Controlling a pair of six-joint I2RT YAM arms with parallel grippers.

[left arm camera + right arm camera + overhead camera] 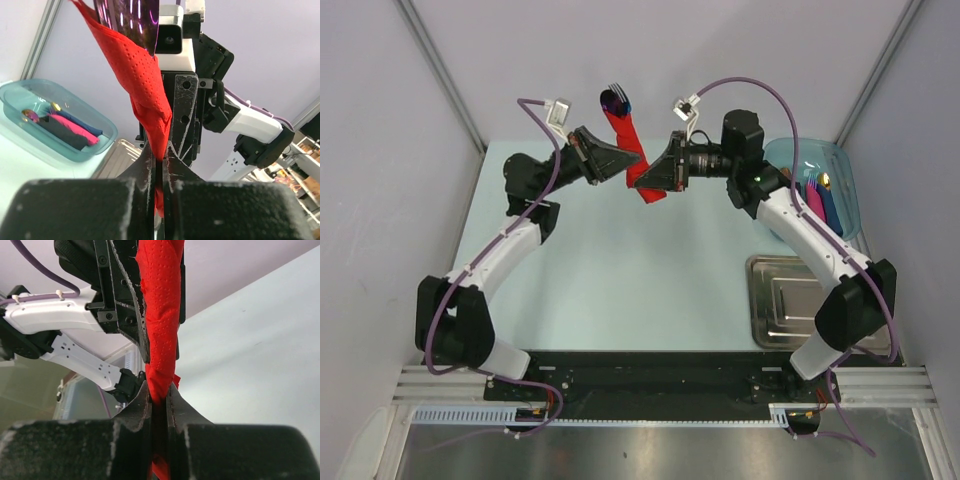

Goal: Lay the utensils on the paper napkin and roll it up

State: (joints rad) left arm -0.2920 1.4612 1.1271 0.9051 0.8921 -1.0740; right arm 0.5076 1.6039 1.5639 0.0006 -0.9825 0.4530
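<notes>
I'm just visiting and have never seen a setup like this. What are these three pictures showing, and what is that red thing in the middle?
The overhead picture shows two robot arms bolted to a pale table. The other two pictures come from small cameras on each wrist, looking along its own fingers.

The red thing is a rolled paper napkin with utensils poking out of its top, a fork and a shiny purple spoon. The left gripper and the right gripper are both shut on it, holding it up in the air between them.

To the right, a clear blue tub holds more napkin rolls, with a metal tray nearer the arm bases.
</notes>
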